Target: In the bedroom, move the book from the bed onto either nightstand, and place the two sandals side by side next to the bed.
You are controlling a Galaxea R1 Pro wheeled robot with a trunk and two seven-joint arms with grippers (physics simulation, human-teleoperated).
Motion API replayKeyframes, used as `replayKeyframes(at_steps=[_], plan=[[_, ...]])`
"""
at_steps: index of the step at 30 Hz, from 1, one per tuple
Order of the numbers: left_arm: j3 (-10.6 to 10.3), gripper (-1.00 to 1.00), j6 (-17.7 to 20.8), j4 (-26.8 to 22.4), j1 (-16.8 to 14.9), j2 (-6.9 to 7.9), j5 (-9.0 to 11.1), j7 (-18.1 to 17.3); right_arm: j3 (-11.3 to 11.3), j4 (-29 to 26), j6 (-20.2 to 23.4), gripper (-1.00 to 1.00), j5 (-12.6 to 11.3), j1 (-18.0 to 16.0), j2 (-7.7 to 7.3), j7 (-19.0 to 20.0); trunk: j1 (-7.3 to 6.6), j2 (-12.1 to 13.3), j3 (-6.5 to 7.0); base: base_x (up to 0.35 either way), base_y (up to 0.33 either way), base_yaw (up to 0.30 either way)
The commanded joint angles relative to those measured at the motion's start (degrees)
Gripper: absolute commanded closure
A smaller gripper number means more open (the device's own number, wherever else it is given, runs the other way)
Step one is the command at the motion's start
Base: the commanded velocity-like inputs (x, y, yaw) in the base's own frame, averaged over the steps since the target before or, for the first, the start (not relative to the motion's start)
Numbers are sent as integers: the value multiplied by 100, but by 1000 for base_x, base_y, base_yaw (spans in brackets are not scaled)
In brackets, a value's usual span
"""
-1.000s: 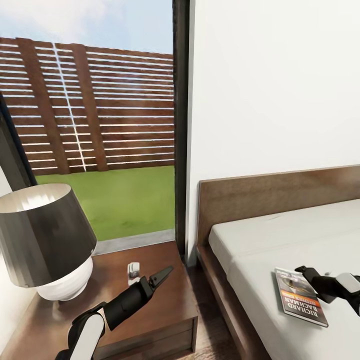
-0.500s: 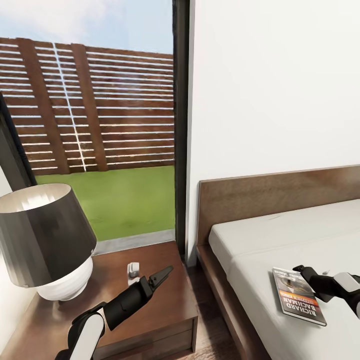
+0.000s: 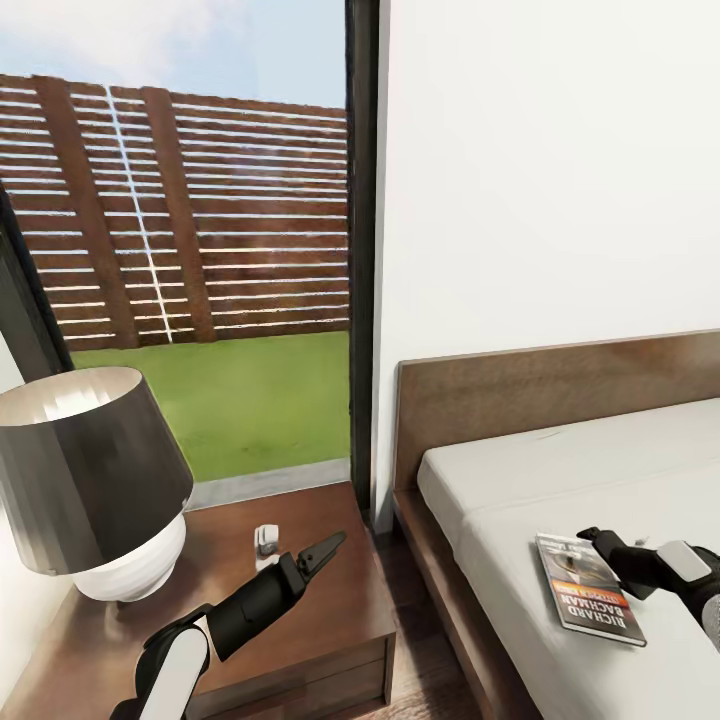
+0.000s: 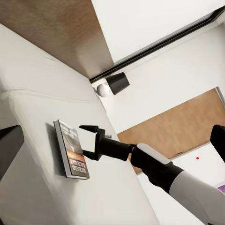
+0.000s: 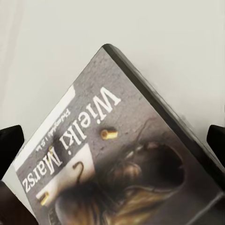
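Book [image 3: 587,590] has slid a little toward the bed's near edge versus the earlier head frames, with the right gripper [image 3: 588,540] tracking along at its far end; left arm and camera unchanged.

Largest to smallest:
- bed [image 3: 520,400]: dark wood frame and headboard, pale mattress, under and all around the right fingers.
- nightstand [image 3: 330,600]: glossy dark wood, directly below the left gripper [image 3: 335,545], well apart from the right fingers across the gap at the bed side.
- lamp [image 3: 90,470]: dark shade, white base, on the nightstand behind the left fingers.
- Book: thin paperback, flat on the mattress, grey cover, orange band, white lettering, cover up. Right wrist view shows it just ahead of the fingers, between the tips.
- small white object [image 3: 266,540] on the nightstand, just beyond the left fingertips.

Fingers: right pair spread wide, straddling the book's end, nothing pinched. Left pair open, holding nothing.

Step, my read: pre-grasp on the book. Flat thin book gives little edge to pinch; probably needs dragging to overhang the mattress edge or tipping a corner up, then close on it and carry to the nightstand. Sandals not started.
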Motion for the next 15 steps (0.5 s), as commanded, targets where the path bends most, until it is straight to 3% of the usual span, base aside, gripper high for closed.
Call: replayKeyframes(at_steps=[1, 15], plan=[[4, -100, 36, 0, -4, -2, 23, 0, -25, 154, 43, -100, -50, 2, 9, -20, 0, -2, -7, 0, 0, 0], [4, -100, 28, 0, -4, -2, 23, 0, -9, 146, 43, -100, -36, 2, 161, -18, 0, -2, -7, 0, 0, 0]])
